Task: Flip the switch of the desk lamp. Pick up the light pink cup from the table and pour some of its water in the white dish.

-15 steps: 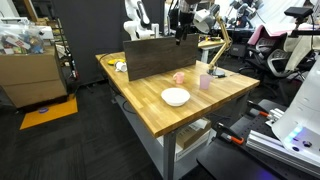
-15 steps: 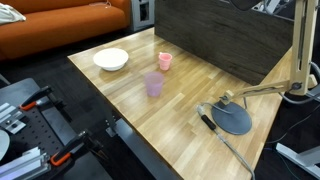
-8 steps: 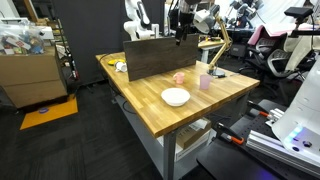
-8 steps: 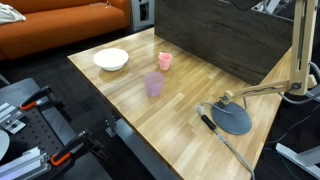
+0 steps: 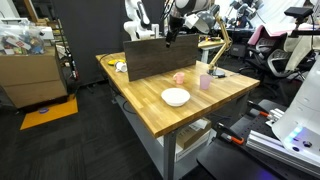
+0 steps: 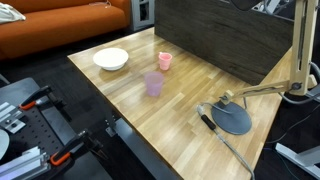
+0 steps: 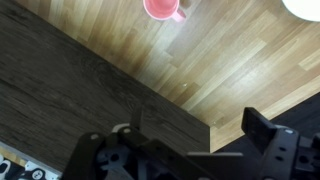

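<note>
Gripper (image 7: 197, 128): released, jaws wide apart, nothing between them; hanging high over dark upright panel (image 7: 60, 90).
Light pink cup (image 7: 163, 8): on surface (image 7: 235, 60), well below and ahead of gripper, untouched.
White dish (image 7: 305, 6): on surface, beyond cup, off to one side.
Desk lamp (image 5: 214, 45): near gripper, apart from it.
Paler tumbler (image 6: 154, 84): beside cup, well clear of gripper.

On the table (image 6: 150, 115), the dish (image 6: 111, 59) lies near the cup (image 6: 165, 61), the tumbler (image 6: 154, 84) just beside that, the lamp (image 6: 233, 118) well apart (board (image 7: 70, 100) below my tool (image 7: 193, 118)).
</note>
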`<state>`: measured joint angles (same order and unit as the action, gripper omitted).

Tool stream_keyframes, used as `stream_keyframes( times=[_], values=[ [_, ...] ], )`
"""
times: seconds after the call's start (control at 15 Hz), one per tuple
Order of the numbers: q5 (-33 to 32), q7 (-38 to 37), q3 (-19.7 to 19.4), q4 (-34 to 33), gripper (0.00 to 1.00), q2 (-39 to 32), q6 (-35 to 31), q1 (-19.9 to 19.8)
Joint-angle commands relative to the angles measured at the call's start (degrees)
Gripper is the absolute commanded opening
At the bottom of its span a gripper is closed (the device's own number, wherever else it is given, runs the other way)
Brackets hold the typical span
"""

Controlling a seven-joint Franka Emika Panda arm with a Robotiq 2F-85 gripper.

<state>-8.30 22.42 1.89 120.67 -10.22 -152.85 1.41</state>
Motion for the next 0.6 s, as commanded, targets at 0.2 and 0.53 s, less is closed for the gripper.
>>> stream_keyframes(
  times=[0.2,0.53],
  values=[
    [-0.41,1.66,1.90,-3.33,1.00,-5.97,-1.50,-0.58],
    [-0.43,2.01,1.91,-4.24,1.00,-6.29,-1.51,-0.72]
  ],
)
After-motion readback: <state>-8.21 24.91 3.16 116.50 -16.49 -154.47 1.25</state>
